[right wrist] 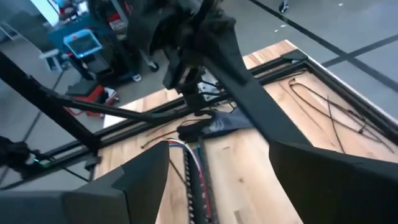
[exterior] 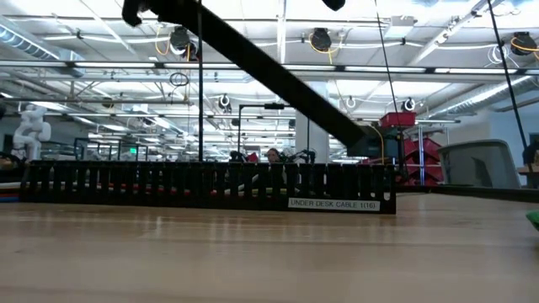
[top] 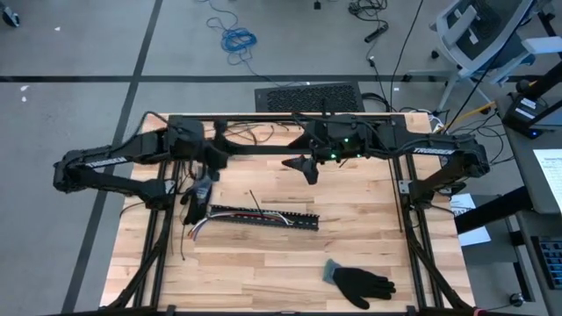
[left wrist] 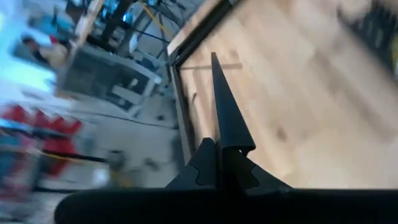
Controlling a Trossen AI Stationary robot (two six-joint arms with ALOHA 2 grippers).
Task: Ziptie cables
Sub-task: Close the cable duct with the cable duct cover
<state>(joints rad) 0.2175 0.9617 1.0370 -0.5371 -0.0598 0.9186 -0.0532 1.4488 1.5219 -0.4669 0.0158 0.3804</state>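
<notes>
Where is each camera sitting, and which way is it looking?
High view: above the table, looking straight down; both arms, the slotted strip and the cables show.
Low view: at table-top height, looking level across; the strip fills it, a long black bar crosses above.
Left wrist view: on the left arm, past its shut left gripper toward the table edge.
Right wrist view: on the right arm, past its open right gripper.
The high, low and right wrist views share the strip.

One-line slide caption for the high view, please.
Left gripper raised behind the black slotted strip holding coloured cables; right gripper hovering behind it, jaws open.
</notes>
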